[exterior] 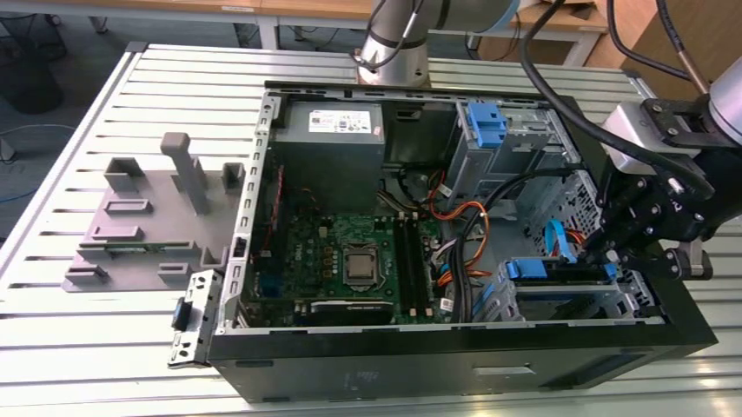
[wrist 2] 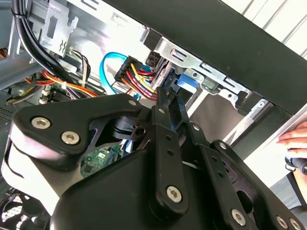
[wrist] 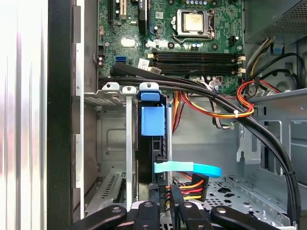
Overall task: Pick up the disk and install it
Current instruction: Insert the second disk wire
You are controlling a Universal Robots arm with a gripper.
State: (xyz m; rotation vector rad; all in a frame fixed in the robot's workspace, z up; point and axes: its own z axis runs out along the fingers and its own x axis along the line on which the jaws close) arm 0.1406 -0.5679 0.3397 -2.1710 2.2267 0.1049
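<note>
Exterior view: slatted metal table [exterior: 104, 321] | open computer case [exterior: 464, 352] | gripper [exterior: 611, 258] beside disk [exterior: 560, 271], finger state unclear

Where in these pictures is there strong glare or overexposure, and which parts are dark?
In the first wrist view, the slatted table beside the case is washed out to near white, while the motherboard is evenly lit. In the second wrist view, the black gripper is dark in the foreground and the metal bay behind it shines. The exterior view has soft, even light.
</note>
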